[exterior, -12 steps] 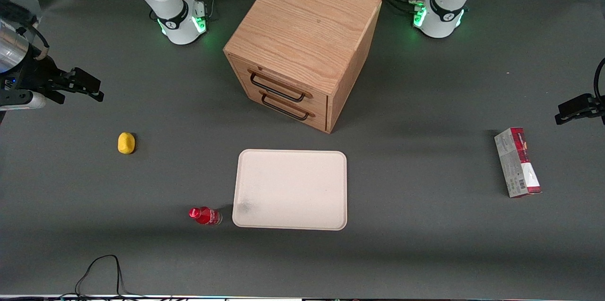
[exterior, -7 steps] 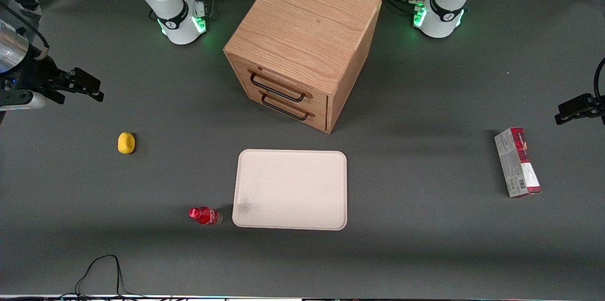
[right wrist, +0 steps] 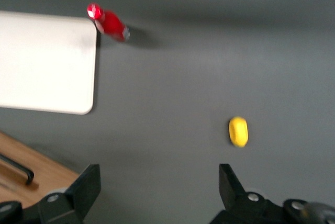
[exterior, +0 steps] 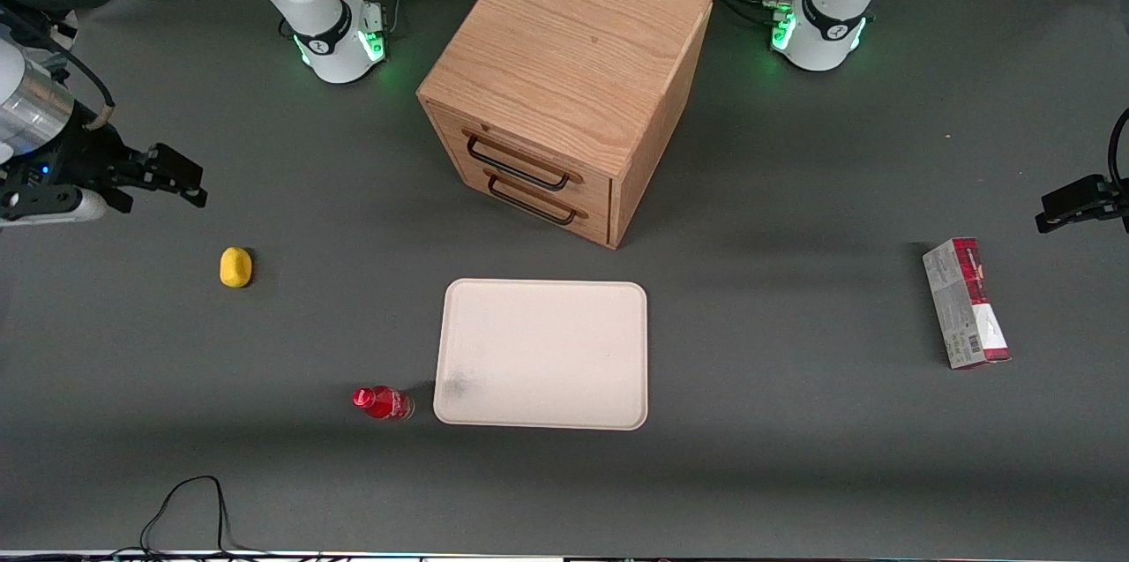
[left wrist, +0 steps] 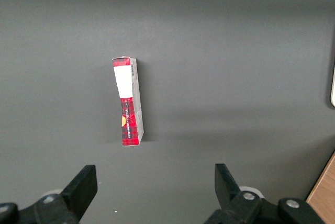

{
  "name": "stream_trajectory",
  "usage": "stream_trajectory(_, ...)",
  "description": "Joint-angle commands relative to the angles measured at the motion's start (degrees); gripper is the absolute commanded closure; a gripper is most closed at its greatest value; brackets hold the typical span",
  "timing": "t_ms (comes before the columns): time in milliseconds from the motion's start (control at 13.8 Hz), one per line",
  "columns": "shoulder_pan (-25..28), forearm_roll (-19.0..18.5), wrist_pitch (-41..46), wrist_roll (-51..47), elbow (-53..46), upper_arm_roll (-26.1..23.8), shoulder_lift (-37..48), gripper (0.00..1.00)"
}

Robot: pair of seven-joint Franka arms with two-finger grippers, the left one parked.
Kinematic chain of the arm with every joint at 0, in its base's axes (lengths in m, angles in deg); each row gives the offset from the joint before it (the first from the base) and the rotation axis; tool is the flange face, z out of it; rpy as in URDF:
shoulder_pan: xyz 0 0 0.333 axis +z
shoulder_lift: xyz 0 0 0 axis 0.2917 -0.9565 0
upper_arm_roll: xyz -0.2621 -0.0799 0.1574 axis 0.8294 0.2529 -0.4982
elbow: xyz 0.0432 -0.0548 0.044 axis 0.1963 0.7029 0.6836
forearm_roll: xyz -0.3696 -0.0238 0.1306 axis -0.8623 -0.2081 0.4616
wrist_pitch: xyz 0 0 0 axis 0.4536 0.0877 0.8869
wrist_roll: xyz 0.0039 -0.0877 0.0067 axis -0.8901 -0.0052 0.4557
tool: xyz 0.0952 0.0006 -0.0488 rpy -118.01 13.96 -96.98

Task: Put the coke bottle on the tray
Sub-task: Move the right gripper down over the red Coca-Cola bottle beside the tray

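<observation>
The coke bottle (exterior: 381, 401) stands upright on the dark table, a tiny bottle with a red cap and red label, just beside the tray's corner nearest the front camera. It also shows in the right wrist view (right wrist: 109, 23). The tray (exterior: 542, 354) is flat, cream-white and bare, with a faint grey smudge; its edge shows in the right wrist view (right wrist: 47, 62). My right gripper (exterior: 181, 178) hangs open and empty above the table at the working arm's end, well away from the bottle and farther from the front camera. Its gap shows in the wrist view (right wrist: 159, 185).
A wooden drawer box (exterior: 564, 86) with two black handles stands farther from the front camera than the tray. A small yellow lump (exterior: 235, 266) lies between my gripper and the bottle. A red-and-grey carton (exterior: 966, 303) lies toward the parked arm's end. A black cable (exterior: 190, 509) loops near the front edge.
My right gripper has shifted a little toward the table's middle and nearer the front camera. The bottle, tray and other things have not moved.
</observation>
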Motion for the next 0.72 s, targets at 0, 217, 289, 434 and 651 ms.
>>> stream_trajectory(0,-3.44,1.53,2.08,-2.83,-16.46,-5.46,-13.33,0.00)
stream_trajectory(217,-4.59,1.62,0.68,-4.42,-27.10,-9.86,-24.22,0.00)
stream_trajectory(289,-4.51,1.71,-1.94,-4.60,-29.75,-10.92,-28.09,0.00)
stream_trajectory(434,-4.25,1.36,-10.27,-6.96,-30.74,-13.29,-33.55,0.00)
stream_trajectory(651,-1.44,0.83,-22.14,-7.67,-30.30,-13.39,-41.28,0.00)
